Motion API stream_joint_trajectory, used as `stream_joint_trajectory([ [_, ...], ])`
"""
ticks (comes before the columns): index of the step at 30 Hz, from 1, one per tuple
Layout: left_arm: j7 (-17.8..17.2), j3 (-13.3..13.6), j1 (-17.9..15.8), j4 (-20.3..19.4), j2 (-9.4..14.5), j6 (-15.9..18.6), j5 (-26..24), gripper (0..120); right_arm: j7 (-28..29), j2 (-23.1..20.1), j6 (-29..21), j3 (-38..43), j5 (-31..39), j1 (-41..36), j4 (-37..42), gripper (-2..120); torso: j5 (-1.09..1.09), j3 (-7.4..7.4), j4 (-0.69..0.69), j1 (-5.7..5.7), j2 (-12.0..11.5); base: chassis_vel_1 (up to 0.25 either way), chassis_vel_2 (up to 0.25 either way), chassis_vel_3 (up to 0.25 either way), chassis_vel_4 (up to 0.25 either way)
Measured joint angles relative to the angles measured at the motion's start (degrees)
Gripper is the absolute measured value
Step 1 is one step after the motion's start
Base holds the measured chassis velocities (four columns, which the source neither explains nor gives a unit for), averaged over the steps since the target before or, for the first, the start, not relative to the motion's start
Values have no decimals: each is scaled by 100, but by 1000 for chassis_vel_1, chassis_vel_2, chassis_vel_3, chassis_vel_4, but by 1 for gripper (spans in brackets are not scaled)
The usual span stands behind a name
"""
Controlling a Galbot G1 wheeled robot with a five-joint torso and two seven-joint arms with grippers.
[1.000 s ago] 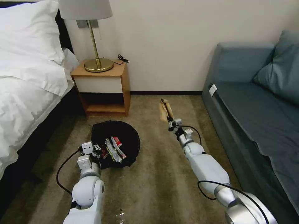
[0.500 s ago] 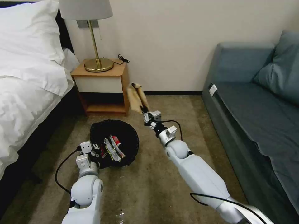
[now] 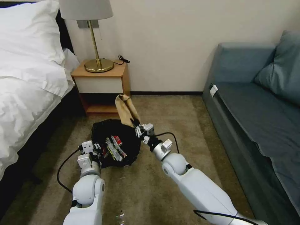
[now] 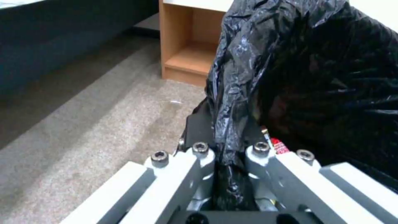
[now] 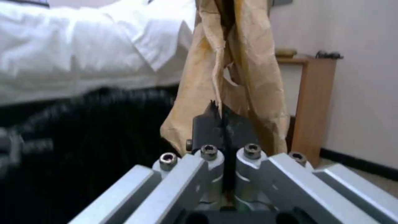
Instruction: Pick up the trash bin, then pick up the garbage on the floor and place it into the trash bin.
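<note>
The left gripper [image 3: 97, 149] is clenched on the black-bagged rim of the trash bin [image 3: 120, 137], held above the carpet. The right gripper [image 3: 137, 125] pinches crumpled tan paper [image 3: 125, 110] at the bin's far rim.

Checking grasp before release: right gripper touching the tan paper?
Touching. The right wrist view shows the right gripper fingers shut on the tan paper, which hangs from them, no gap.

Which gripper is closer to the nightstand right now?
Right. The right gripper, shut on the tan paper, hangs over the trash bin at its far edge, just short of the nightstand. The left gripper clamps the bin's near rim, farther back.
</note>
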Motion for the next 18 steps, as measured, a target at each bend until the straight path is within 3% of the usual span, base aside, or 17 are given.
stream_joint_trajectory([
  [18,-6,62,-36,28,-37,0,24,3,-153,91,190,-365,-467,-312,-529,0,0,0,0,0,0,0,0,0,0],
])
